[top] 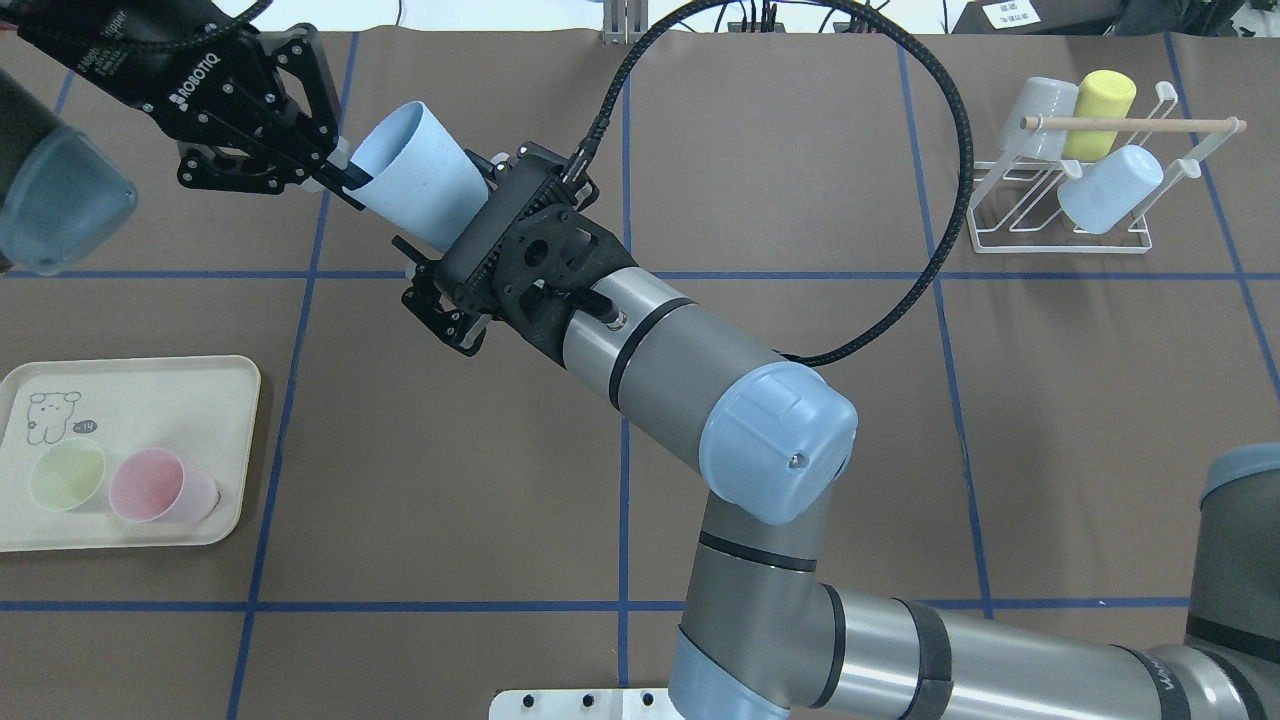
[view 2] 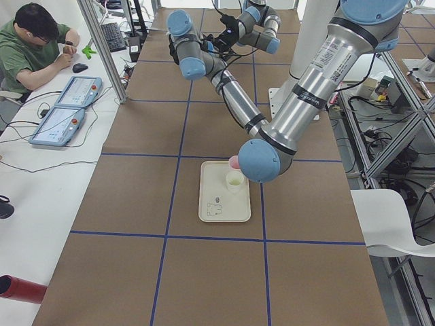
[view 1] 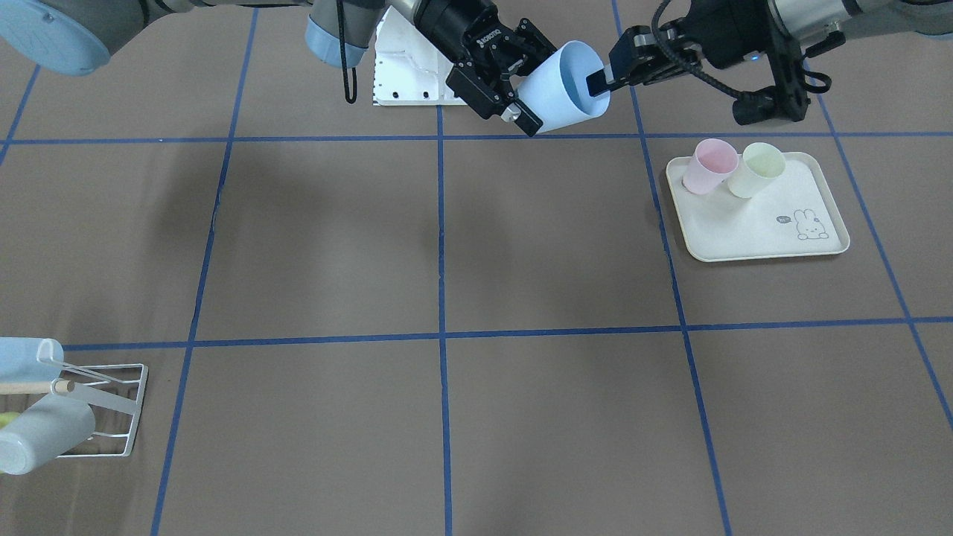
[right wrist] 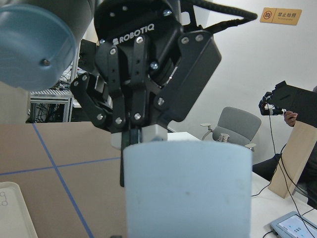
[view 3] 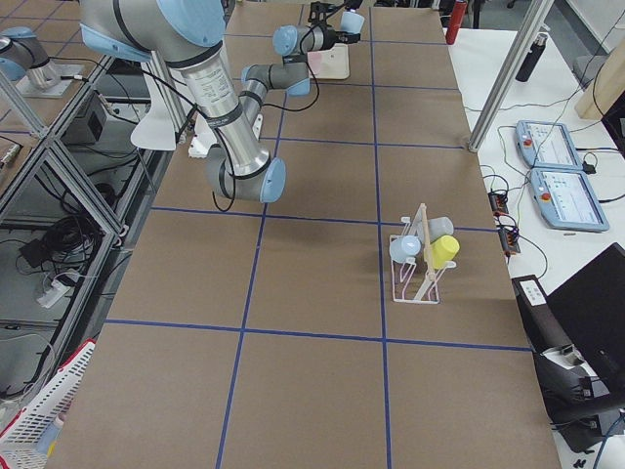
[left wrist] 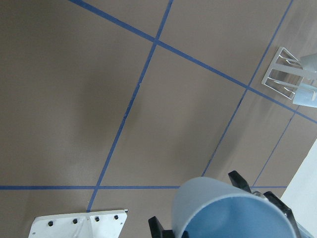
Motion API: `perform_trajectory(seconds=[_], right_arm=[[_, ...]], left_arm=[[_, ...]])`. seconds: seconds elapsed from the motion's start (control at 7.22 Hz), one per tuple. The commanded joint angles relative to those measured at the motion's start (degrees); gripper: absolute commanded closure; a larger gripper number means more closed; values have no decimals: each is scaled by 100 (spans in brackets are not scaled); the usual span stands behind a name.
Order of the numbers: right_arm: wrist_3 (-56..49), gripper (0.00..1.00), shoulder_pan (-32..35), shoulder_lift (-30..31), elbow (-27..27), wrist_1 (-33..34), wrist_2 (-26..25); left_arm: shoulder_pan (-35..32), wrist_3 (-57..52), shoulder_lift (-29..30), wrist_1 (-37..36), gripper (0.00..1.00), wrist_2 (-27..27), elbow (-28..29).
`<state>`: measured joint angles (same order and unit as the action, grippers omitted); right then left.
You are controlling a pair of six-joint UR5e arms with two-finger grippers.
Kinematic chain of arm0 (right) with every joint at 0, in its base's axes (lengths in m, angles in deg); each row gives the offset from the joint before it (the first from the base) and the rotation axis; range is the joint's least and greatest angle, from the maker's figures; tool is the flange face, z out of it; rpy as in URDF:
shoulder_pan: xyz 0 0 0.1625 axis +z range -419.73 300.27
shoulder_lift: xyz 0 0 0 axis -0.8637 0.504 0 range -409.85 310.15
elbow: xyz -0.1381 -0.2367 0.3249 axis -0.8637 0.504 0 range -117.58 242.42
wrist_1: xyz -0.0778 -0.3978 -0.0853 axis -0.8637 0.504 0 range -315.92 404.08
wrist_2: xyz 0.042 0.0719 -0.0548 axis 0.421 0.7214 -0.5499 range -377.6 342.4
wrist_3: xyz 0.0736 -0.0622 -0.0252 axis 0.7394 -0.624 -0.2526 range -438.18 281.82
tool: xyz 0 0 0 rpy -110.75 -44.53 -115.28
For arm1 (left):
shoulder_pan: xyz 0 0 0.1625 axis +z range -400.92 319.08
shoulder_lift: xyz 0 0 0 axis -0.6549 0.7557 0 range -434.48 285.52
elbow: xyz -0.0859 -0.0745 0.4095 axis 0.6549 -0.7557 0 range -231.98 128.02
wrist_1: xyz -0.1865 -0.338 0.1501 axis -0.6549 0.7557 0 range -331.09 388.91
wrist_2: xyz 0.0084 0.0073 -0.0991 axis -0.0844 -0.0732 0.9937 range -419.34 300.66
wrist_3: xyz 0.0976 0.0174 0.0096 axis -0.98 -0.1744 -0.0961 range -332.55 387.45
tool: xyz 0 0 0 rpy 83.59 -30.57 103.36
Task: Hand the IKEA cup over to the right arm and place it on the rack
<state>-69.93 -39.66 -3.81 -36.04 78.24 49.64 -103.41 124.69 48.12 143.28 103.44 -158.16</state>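
The pale blue IKEA cup (top: 415, 170) hangs on its side in the air between both grippers, above the table on the robot's left half. My left gripper (top: 345, 180) is shut on the cup's rim, one finger inside the mouth, as the front-facing view shows (view 1: 599, 80). The right arm's gripper (top: 455, 205) straddles the cup's base end with a finger against each side (view 1: 542, 86). In the right wrist view the cup (right wrist: 185, 188) fills the lower middle, with the left gripper (right wrist: 141, 134) behind it. The white wire rack (top: 1060, 240) stands far to the right.
The rack holds a grey, a yellow and a pale blue cup under its wooden dowel (top: 1130, 125). A cream tray (top: 150, 390) at the near left carries a pink cup (top: 160, 487) and a green cup (top: 68, 475). A person (view 2: 37, 47) sits at a side table.
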Motion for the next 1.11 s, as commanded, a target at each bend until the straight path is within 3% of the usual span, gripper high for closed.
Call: perform_trajectory(seconds=[0.0, 0.14, 0.42, 0.69, 0.97], right_arm=[[-26, 38, -12, 18, -7, 12, -1], [-26, 41, -12, 18, -7, 29, -1], [-26, 42, -3, 27, -7, 29, -1], [-26, 43, 6, 62, -120, 238, 8], [53, 46, 172, 54, -900, 1997, 43]], left_arm=[[0, -12, 1, 7, 94, -1, 0], [0, -12, 1, 7, 54, -1, 0], [0, -30, -8, 34, 0, -1, 9], [-183, -65, -17, 34, 0, -1, 18], [-552, -109, -34, 16, 0, -53, 9]])
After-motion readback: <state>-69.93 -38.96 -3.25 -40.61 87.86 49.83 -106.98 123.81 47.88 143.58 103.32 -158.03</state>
